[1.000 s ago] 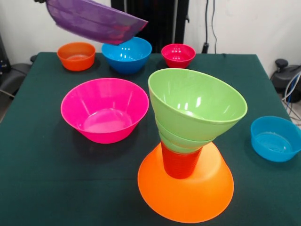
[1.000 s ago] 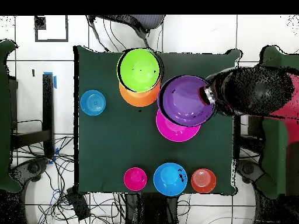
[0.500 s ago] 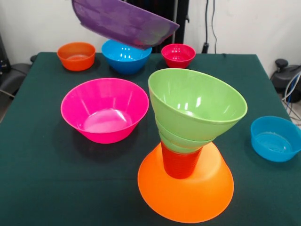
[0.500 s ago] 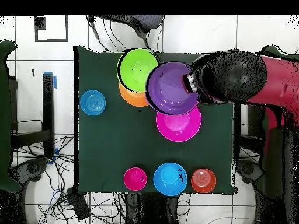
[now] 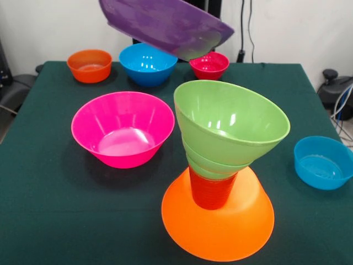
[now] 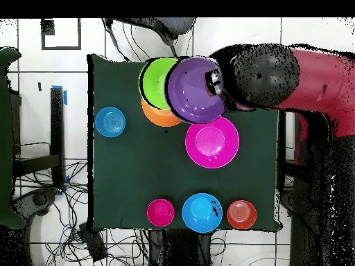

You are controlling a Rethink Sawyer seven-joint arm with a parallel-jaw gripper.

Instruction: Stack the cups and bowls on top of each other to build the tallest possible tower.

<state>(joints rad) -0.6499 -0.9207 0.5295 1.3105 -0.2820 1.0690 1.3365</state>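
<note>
Purple bowl point(image 5: 165, 25): upper rim cut off by the top edge in the front view; tilted, only its underside shows there.
Gripper point(image 6: 214, 84): out of frame in the front view; overhead, only a small part shows at the purple bowl's rim, with the fingers closed on it.
Green bowl point(image 6: 157, 82): partly covered overhead by the purple bowl.
Orange base bowl point(image 6: 157, 116): mostly hidden overhead beneath the green and purple bowls.
Cup point(image 5: 212, 190): upper part hidden inside the green bowls in the front view; not visible overhead.
Red bowl point(image 5: 210, 64): far rim overlapped by the purple bowl.
</note>
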